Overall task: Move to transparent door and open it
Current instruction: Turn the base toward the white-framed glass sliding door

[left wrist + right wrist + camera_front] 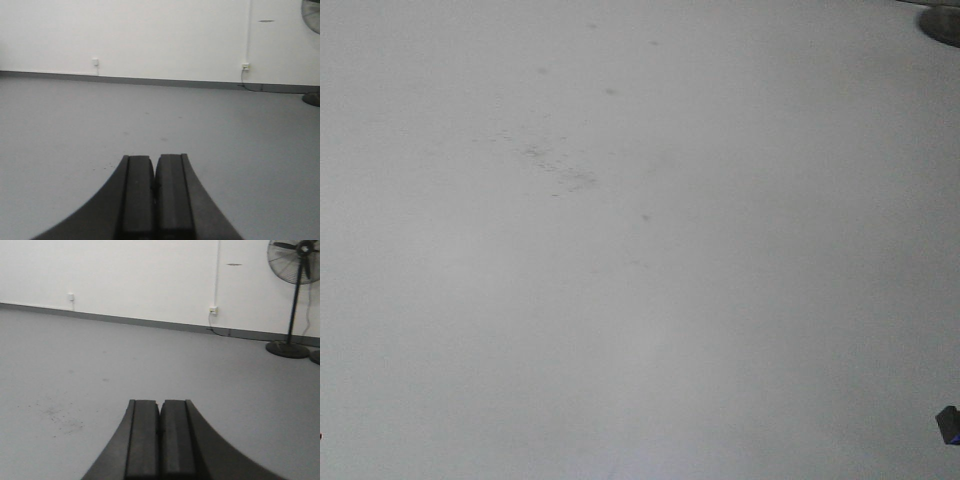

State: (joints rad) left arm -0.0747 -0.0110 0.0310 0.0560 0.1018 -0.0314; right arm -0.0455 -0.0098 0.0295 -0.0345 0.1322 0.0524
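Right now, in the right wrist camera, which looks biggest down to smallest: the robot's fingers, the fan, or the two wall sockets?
1. Fingers, but they sit closest to the camera, so unsure.
2. Fan.
3. Right socket and left socket: tiny, alike, no ranking.

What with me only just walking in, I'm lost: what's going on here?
Nothing is being handled right now. The left gripper and the right gripper are both shut and empty, held low over a bare grey floor. They point toward a white wall, with a standing fan off to the right. No transparent door shows in any view, so the robot has not yet reached it.
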